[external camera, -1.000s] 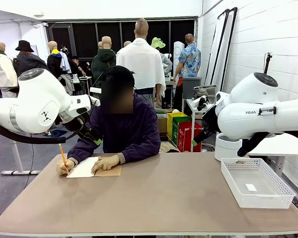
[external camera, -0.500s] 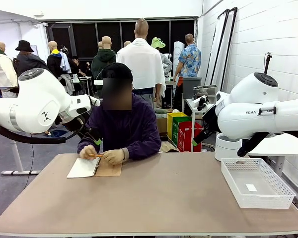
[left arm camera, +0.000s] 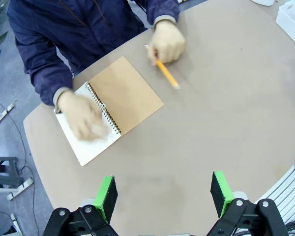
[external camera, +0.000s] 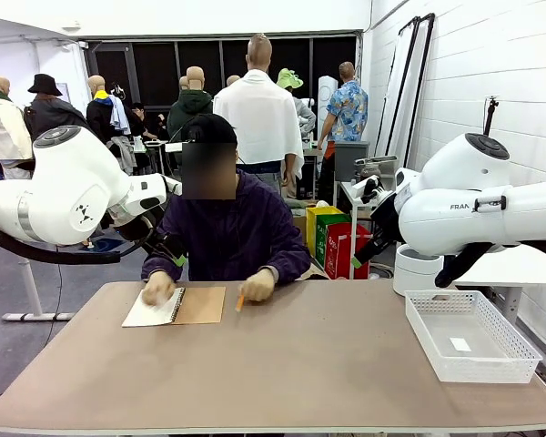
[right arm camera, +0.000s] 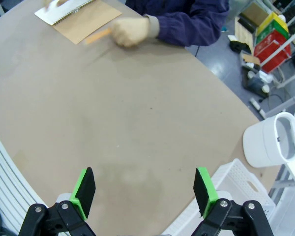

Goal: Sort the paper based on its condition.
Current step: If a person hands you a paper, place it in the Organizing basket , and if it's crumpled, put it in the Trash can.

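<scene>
Loose paper is out of view. An open spiral notebook point(external camera: 198, 305) with a brown cardboard cover point(left arm camera: 130, 93) lies at the table's far left in front of the person. One hand point(left arm camera: 81, 115), blurred, rests on its bound white page point(left arm camera: 88, 147). The other hand point(external camera: 257, 286) holds an orange pencil point(left arm camera: 166, 73) on the table just right of the notebook. My left gripper point(left arm camera: 163, 195) hangs open high above the table, nothing between its green pads. My right gripper point(right arm camera: 144, 189) is open and empty too, high over the table's right half.
A white mesh basket point(external camera: 470, 334) stands on the table's right side, with a small white slip in it. A white round bin point(external camera: 413, 269) stands beyond the table's right far corner. Bare brown tabletop point(external camera: 300, 364) spreads between notebook and basket.
The person's pencil hand moved from the notebook's brown cover to the table right of it. The other hand shifted onto the white page. Both arms stayed still.
</scene>
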### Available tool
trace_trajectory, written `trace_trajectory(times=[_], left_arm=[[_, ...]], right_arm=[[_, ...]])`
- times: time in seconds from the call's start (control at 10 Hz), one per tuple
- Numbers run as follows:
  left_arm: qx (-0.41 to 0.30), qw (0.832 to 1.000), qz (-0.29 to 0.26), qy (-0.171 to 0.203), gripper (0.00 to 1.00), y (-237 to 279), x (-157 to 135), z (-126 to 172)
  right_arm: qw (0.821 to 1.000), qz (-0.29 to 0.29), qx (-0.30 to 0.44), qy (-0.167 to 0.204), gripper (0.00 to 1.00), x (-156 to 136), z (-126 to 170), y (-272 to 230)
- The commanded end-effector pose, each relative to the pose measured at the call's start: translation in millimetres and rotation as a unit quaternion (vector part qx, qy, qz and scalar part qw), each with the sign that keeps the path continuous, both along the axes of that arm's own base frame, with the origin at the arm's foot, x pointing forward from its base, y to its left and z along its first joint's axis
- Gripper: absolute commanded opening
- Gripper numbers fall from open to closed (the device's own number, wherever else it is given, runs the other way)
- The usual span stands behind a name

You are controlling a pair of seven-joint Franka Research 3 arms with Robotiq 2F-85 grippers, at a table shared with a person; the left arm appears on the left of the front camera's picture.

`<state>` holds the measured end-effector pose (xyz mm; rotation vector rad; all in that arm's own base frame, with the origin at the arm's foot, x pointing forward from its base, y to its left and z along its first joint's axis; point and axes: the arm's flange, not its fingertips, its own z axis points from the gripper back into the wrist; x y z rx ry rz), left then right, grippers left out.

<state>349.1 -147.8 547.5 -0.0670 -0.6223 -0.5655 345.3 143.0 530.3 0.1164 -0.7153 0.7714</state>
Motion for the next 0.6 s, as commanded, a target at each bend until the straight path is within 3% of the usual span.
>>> trace_trajectory(times=[0.0, 0.5], left_arm=[[0.000, 1.000, -0.001, 0.000, 1.00, -0.8, 0.7, 0.6], [0.000, 1.000, -0.001, 0.000, 1.00, -0.8, 0.7, 0.6]], right_arm=[[1.000, 0.001, 0.002, 0.002, 1.00, 0.3, -1.0, 0.3], [1.000, 0.001, 0.002, 0.002, 1.00, 0.3, -1.0, 0.3]])
